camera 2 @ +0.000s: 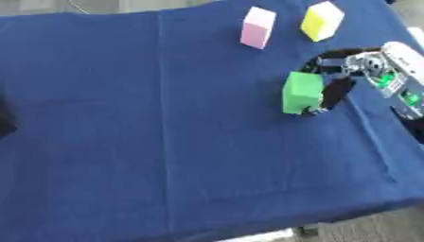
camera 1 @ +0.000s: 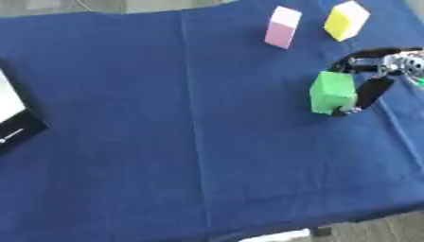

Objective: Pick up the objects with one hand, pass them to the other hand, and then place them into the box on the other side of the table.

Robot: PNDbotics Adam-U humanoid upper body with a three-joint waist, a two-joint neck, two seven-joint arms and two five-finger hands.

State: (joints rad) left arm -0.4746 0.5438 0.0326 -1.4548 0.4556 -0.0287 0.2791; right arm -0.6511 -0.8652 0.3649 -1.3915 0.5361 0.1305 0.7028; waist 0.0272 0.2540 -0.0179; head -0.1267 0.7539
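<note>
Now my right hand (camera 2: 335, 78) is at the green block (camera 2: 301, 91).
My fingers and thumb are open round it over the blue table (camera 1: 165, 142); the pink block (camera 1: 282, 27) and yellow block (camera 1: 345, 20) stand just beyond my hand, and the box's edge (camera 1: 13, 116) lies well apart on the far left.

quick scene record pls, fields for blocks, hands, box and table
surface: table under a blue cloth
green block: right side of the table, right hand open round it
pink block: far side, standing free
yellow block: far side, right of the pink one, apart from it
box: left edge, white and black, only partly in view
left hand: not in view
task stage: first block not yet grasped, no handover yet
</note>
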